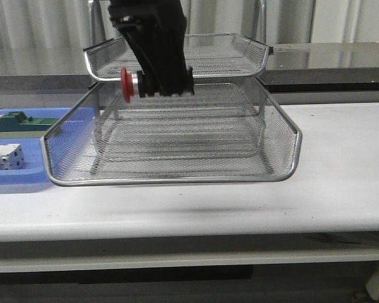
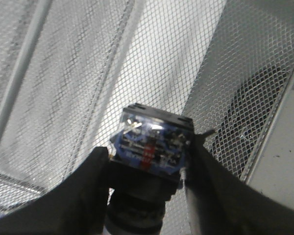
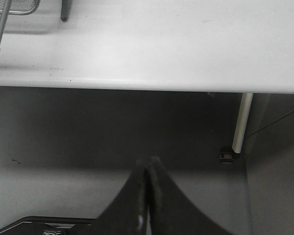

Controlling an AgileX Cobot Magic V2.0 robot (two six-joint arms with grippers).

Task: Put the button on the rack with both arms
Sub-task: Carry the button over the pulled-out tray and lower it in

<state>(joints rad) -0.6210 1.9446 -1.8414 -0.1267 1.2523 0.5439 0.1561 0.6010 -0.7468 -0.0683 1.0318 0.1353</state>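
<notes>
- Left gripper (image 1: 156,85) reached down over the rack (image 1: 177,136), fingers clamped on the button (image 1: 131,84), red head sideways.
- Right gripper (image 3: 148,196) hung above table height, out past the edge, fingers closed, empty.

Buttons: 1 (image 1: 127,84)
Racks: 1 (image 1: 177,126)
Blue trays: 1 (image 1: 12,180)
Green blocks: 1 (image 1: 16,123)
White blocks: 1 (image 1: 3,156)
Grippers: 2 (image 2: 147,186) (image 3: 148,196)

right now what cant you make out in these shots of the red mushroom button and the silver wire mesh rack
- Red-headed push-button: front view, the left gripper covers its body; left wrist view shows only its blue and black end.
- Silver wire-mesh rack: front view, its lowest tier is blurred behind mesh.
- White block: front view, cut off by the left edge.
- Right gripper: absent from the front view.
</notes>
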